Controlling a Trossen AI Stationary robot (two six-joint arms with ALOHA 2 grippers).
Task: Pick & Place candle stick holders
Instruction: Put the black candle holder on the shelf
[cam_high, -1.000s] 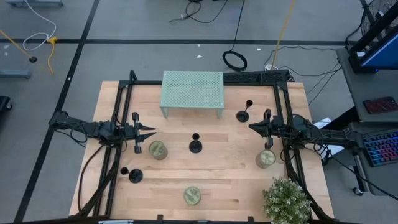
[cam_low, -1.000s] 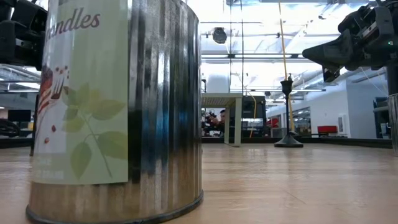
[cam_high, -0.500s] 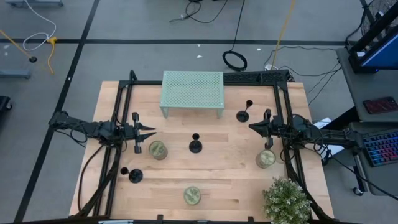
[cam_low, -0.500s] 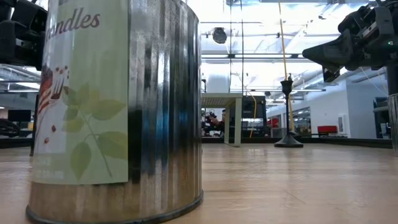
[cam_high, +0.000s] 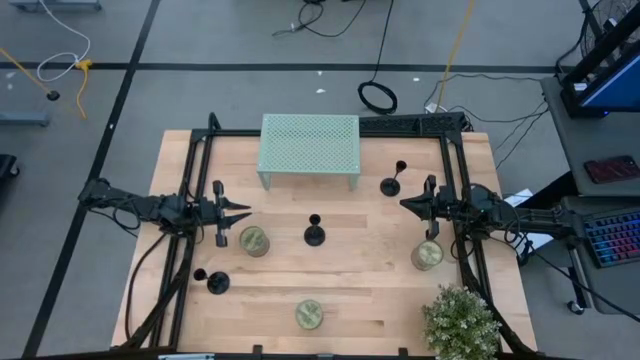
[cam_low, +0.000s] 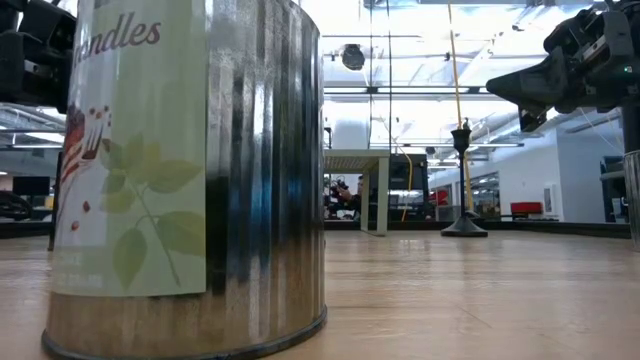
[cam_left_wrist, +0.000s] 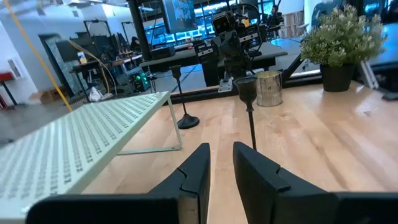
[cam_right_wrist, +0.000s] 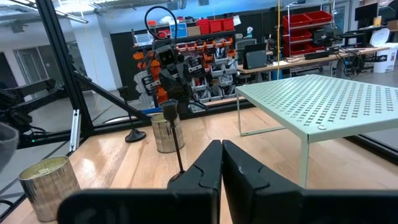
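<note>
Three matte-black candle stick holders stand upright on their disc bases on the wooden table: one in the middle (cam_high: 314, 234), one at the far right (cam_high: 390, 184), one at the near left (cam_high: 217, 282). My left gripper (cam_high: 243, 212) hovers at the table's left, pointing right at the middle holder (cam_left_wrist: 250, 118), its fingers slightly apart (cam_left_wrist: 221, 163) and empty. My right gripper (cam_high: 405, 205) hovers at the right, pointing left at the same holder (cam_right_wrist: 174, 134), its fingers together (cam_right_wrist: 221, 155) and empty.
A pale green perforated stand (cam_high: 309, 148) stands at the far middle. Three round tins (cam_high: 253, 240) (cam_high: 428, 256) sit by the left gripper, by the right gripper and at the near edge (cam_high: 308, 314), the last filling the low view (cam_low: 190, 170). A potted plant (cam_high: 460, 322) stands near right.
</note>
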